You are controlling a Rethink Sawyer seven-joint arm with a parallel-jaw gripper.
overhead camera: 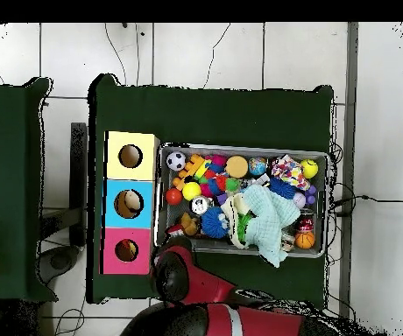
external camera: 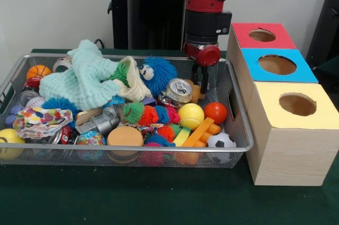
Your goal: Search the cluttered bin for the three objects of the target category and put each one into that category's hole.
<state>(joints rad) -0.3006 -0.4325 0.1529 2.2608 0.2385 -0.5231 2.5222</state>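
A wire mesh bin (external camera: 241, 129) holds a pile of toys, balls and cans. My gripper (external camera: 200, 87) hangs into its back right corner, open and holding nothing, just right of a silver drink can (external camera: 179, 89) and above a small brown object. Close by lie a yellow ball (external camera: 190, 115), a red ball (external camera: 215, 112) and a soccer ball (external camera: 221, 141). Right of the bin stands a wooden box with a red hole (external camera: 262, 35), a blue hole (external camera: 277, 64) and a yellow hole (external camera: 297, 104). In the overhead view the arm (overhead camera: 172, 273) covers the gripper.
A mint cloth (external camera: 85, 79) drapes over the bin's back left, next to a blue fuzzy toy (external camera: 157, 74). An orange basketball (external camera: 38, 71) and a yellow tennis ball (external camera: 9, 143) sit at the left end. Something pale shows inside the blue hole (overhead camera: 128, 203) from overhead.
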